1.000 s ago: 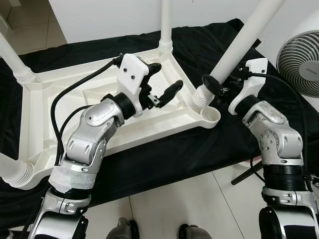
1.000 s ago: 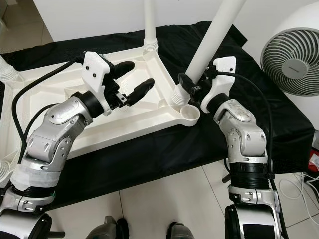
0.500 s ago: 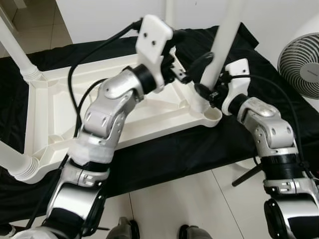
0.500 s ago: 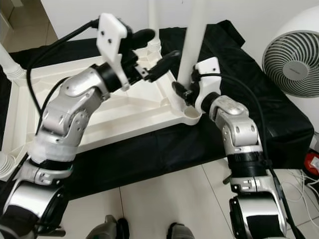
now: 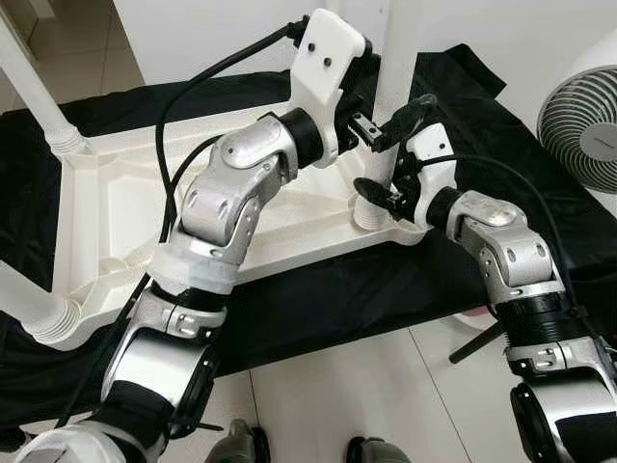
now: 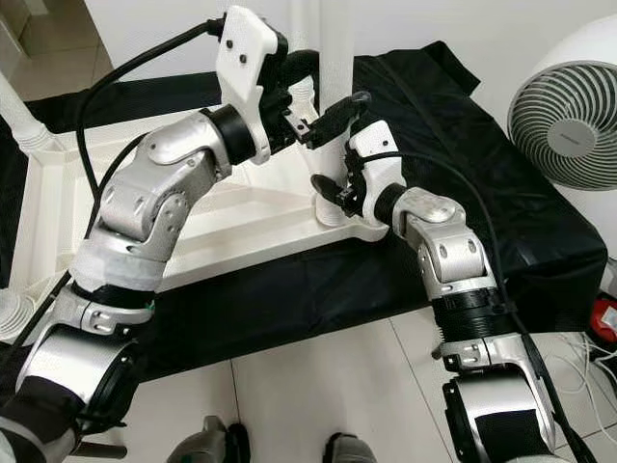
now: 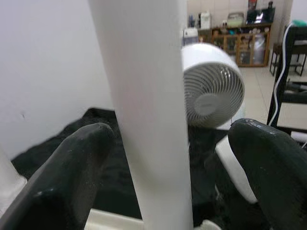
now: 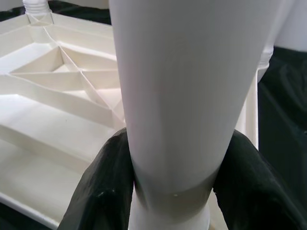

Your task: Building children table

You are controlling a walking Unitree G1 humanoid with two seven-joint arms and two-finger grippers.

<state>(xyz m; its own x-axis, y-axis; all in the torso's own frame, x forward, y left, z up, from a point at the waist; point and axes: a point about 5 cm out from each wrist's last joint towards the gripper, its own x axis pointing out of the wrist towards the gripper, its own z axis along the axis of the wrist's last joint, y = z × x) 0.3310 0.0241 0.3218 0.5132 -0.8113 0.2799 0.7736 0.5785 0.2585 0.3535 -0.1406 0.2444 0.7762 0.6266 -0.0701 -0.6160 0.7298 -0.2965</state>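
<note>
A table on a pale tiled floor carries a black cloth spread wide. On the cloth lies the white tabletop, upside down, ribs showing. A fan stands just beside the cloth.

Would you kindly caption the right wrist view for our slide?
Right gripper clamps the white table leg near its base, above the upturned tabletop.

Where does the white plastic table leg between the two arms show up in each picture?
Left eye view: white plastic table leg upright, top centre.
Right eye view: top centre.
Left wrist view: centre, between the black fingers.
Right wrist view: centre, pinched at its base.
Shared landmark: round white fan.
</note>
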